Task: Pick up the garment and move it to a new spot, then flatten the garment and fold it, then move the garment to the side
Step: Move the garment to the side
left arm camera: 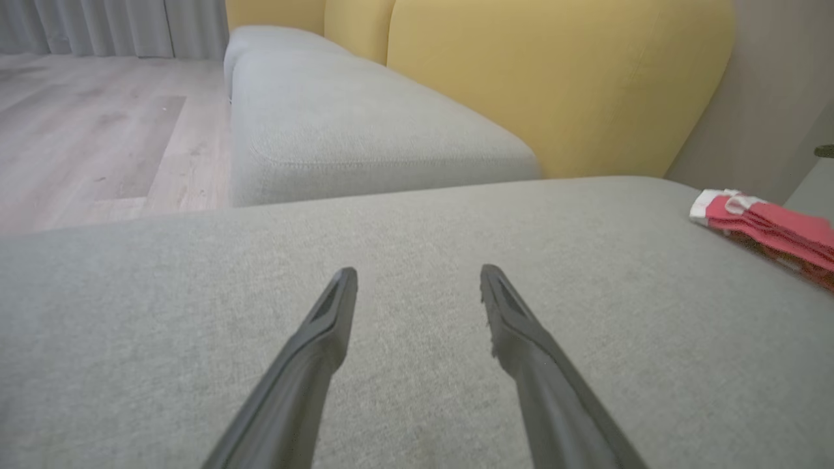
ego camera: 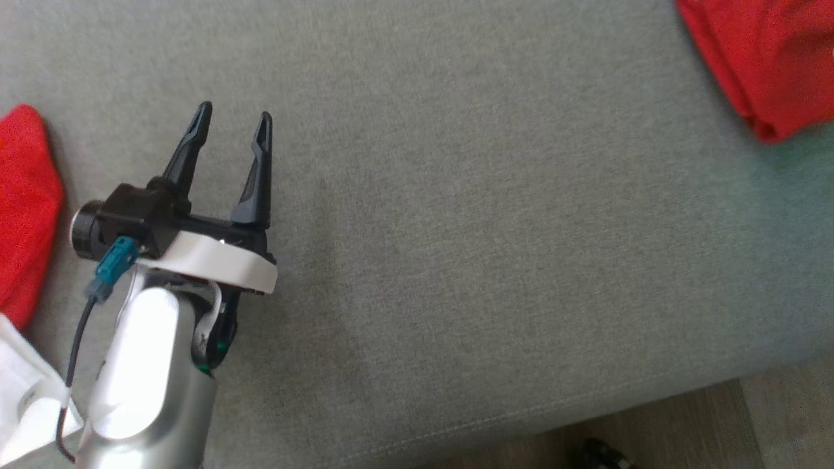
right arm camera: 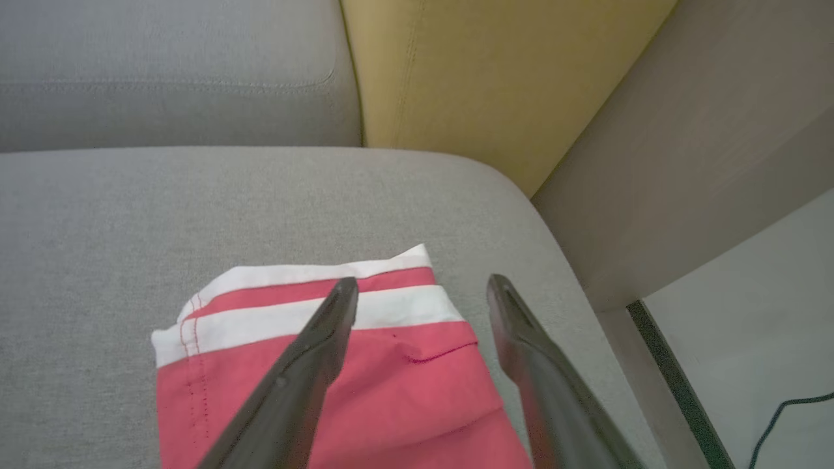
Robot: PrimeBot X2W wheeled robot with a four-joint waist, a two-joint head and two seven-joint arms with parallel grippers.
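The garment (right arm camera: 417,391) is folded, red with white bands, and lies flat on the grey cushion (right arm camera: 130,215) near the cushion's rounded corner. In the right wrist view its banded edge faces 12 o'clock and its long axis runs down to 6 o'clock, where the frame cuts it off. In the head view it sits at 1 o'clock (ego camera: 769,58), clipped by the top and right edges. In the left wrist view it is a thin layered strip at 3 o'clock (left arm camera: 769,228), white end toward 9 o'clock, far end out of frame.

The right gripper (right arm camera: 423,286) is over the garment with its fingers spread apart. One finger crosses the white bands, the other is just past the garment's 3 o'clock edge. Whether either one touches the cloth cannot be told.

The left gripper (ego camera: 234,114) is well apart from the garment, at 9 o'clock in the head view above bare cushion, with its fingers also spread and nothing between them.

A yellow backrest (right arm camera: 488,85) rises at 12 o'clock. A second red cloth (ego camera: 23,208) and a white piece (ego camera: 26,397) are cut off at the head view's left edge. A dark shape (ego camera: 603,453) at 6 o'clock is too blurred to make out.
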